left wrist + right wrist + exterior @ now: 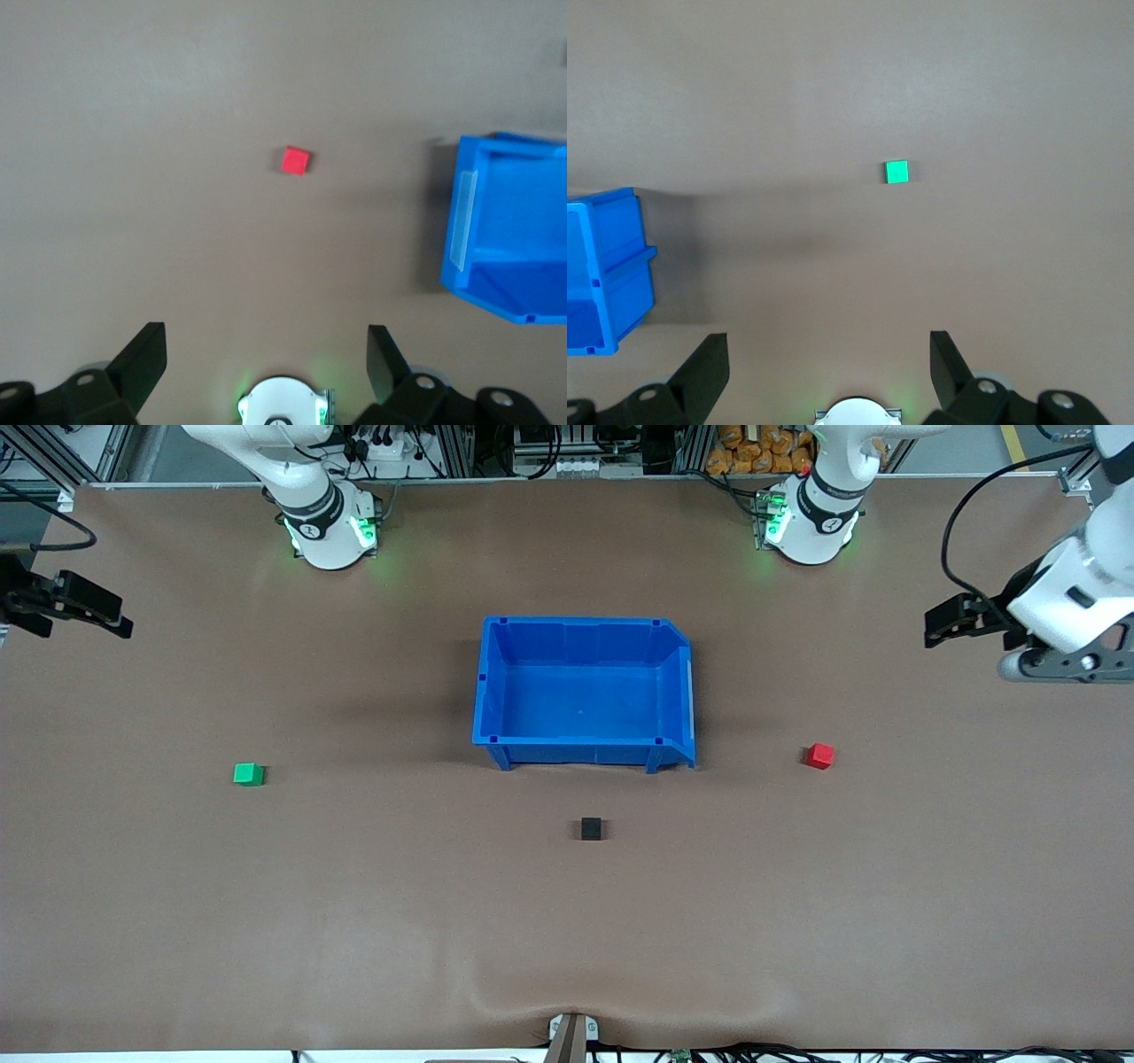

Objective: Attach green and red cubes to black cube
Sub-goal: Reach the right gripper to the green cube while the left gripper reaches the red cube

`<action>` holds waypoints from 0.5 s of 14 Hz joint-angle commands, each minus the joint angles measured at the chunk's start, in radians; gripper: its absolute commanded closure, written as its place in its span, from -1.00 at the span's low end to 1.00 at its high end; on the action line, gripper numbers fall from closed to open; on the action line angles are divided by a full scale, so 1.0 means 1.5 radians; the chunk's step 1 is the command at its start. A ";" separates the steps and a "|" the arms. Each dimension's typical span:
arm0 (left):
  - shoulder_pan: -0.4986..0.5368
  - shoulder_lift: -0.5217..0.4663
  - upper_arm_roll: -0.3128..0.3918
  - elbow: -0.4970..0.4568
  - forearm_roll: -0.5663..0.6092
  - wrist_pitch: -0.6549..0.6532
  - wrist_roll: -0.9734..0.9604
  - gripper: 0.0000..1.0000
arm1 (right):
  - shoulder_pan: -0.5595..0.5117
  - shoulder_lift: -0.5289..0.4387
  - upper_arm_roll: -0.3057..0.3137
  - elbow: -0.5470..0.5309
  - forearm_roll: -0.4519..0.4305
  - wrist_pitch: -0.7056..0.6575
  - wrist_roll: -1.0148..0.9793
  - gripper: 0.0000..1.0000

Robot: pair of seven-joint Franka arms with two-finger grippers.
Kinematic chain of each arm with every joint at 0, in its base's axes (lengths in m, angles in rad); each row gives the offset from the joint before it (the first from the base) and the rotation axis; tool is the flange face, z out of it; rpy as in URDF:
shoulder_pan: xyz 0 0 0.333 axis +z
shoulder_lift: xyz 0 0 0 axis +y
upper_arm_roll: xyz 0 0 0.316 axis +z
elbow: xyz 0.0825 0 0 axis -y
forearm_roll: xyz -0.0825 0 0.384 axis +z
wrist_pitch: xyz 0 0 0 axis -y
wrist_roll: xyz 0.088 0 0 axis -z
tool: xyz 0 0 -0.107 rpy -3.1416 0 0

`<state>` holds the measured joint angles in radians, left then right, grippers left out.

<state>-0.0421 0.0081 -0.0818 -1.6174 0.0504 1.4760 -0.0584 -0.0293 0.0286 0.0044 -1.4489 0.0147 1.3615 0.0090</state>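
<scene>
Hovering high at the table's two ends, my left gripper (266, 359) and right gripper (828, 359) were both spread and empty, nothing yet attached: small bright green cube (248, 774), small bright red cube (820, 755) and small matte black cube (591, 829) lay well apart on the brown table (354, 921), the black one just nearer the camera than the blue plastic bin (496, 691).

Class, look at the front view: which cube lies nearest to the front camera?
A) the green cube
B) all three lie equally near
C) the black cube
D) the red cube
C: the black cube sits lowest in the front view, below the green cube and the red cube, and in front of the blue bin.
</scene>
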 commanded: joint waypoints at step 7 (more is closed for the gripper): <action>0.006 -0.012 -0.014 -0.160 0.005 0.152 -0.003 -1.00 | -0.021 0.089 0.002 0.010 0.004 0.074 0.008 -1.00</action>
<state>-0.0418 0.0151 -0.0973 -1.7932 0.0504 1.6449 -0.0597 -0.0448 0.1287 -0.0009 -1.4500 0.0149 1.4537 0.0103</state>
